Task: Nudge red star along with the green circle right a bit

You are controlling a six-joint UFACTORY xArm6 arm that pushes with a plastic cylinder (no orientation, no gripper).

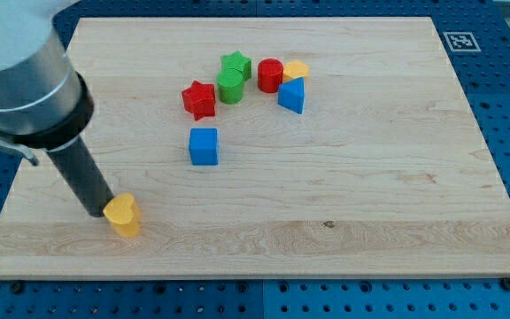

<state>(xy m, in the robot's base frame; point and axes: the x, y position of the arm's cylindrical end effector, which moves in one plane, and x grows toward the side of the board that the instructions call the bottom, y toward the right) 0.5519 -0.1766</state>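
The red star (199, 99) lies on the wooden board (370, 177) left of the upper middle. The green circle (230, 87) stands just to its right, close beside it. My tip (97, 213) is far from both, at the view's lower left, touching the left side of a yellow heart-shaped block (123, 215). The rod rises from the tip up to the view's upper left.
A green star (235, 64) sits above the green circle. A red cylinder (270, 75), a yellow block (297, 70) and a blue triangular block (292, 95) cluster to the right of them. A blue cube (204, 146) lies below the red star.
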